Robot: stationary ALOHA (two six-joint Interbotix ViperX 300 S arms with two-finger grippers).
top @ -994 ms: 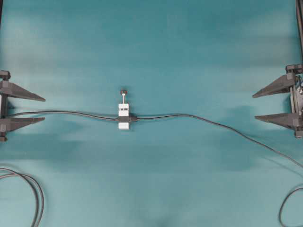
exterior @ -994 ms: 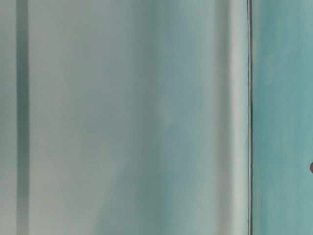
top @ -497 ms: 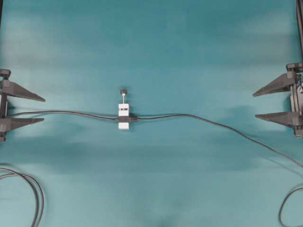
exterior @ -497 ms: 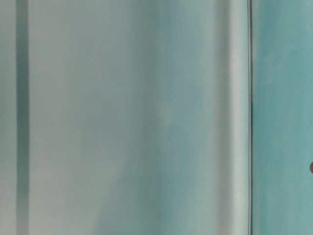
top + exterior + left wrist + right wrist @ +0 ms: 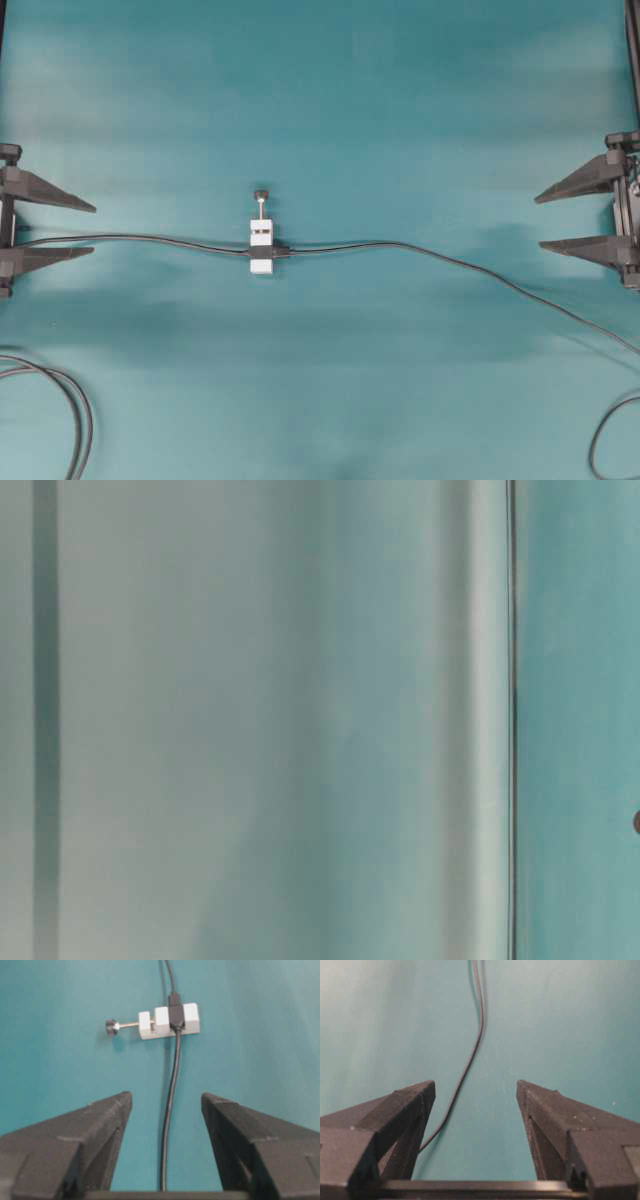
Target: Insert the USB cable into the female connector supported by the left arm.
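The female connector (image 5: pixel 261 247), a white block with a black band and a knobbed pin (image 5: pixel 261 195), lies on the teal mat left of centre. Its thin cable (image 5: pixel 140 238) runs left between the fingers of my left gripper (image 5: pixel 94 231), which is open and empty. The USB cable (image 5: pixel 450 262) runs right from the block, its dark plug (image 5: pixel 284 250) lying against the black band. My right gripper (image 5: pixel 538 223) is open and empty at the right edge. In the left wrist view the connector (image 5: pixel 192 1019) lies ahead of the left gripper (image 5: pixel 166 1095). The right wrist view shows the USB cable (image 5: pixel 470 1055) beyond the right gripper (image 5: pixel 475 1083).
Dark cable loops lie at the bottom left (image 5: pixel 78 405) and the bottom right (image 5: pixel 598 440) of the mat. The table-level view is a blur of teal and grey with one dark spot (image 5: pixel 636 822) at its right edge.
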